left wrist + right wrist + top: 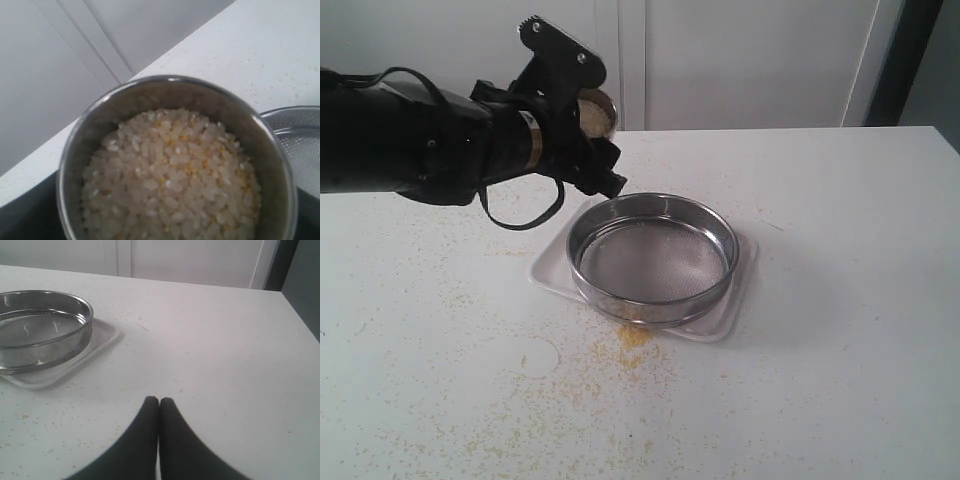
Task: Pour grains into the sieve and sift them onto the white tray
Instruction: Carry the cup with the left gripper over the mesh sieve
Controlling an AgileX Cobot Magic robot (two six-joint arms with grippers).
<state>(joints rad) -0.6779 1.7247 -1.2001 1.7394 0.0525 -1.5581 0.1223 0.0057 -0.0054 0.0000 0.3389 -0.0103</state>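
Note:
My left gripper [586, 118] is shut on a small steel cup [597, 110], held in the air just beyond the back-left rim of the sieve [652, 255]. The cup [170, 100] is tilted and filled with grains [170, 175], off-white rice mixed with fine yellow granules. The round steel sieve sits on the white tray [738, 298], and its mesh looks bare. In the left wrist view the sieve [300, 135] shows beside the cup. My right gripper [159, 401] is shut with nothing in it, low over the table and apart from the sieve [40, 325] and the tray [102, 337].
Yellow granules [634, 336] lie spilled on the white table in front of the tray and are scattered thinly over the near-left area. A white wall and cabinet doors stand behind the table's far edge [770, 128].

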